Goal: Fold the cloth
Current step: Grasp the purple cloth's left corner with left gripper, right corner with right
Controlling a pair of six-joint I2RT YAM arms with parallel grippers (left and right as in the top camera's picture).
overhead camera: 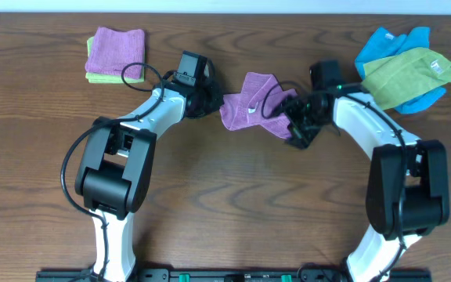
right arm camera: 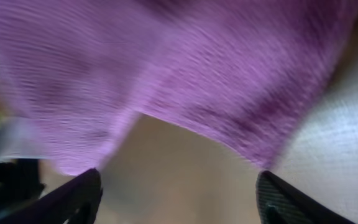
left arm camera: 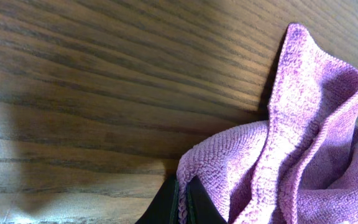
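Cloth (overhead camera: pixel 250 102) crumpled near the far edge of the table (overhead camera: pixel 225 196), midway along. Left wrist view only: left gripper (left arm camera: pixel 182 202) with jaws pressed together right against a looped terry fold, pinch on fabric impossible to tell. Right wrist view only: right gripper (right arm camera: pixel 179 196) spread wide, blurred violet pile lying on the table ahead. Overhead alone: small white tag (overhead camera: pixel 254 110), dark wood grain, folded stack (overhead camera: pixel 116 55) at far left corner, blue and green cloths (overhead camera: pixel 405 66) at far right corner.
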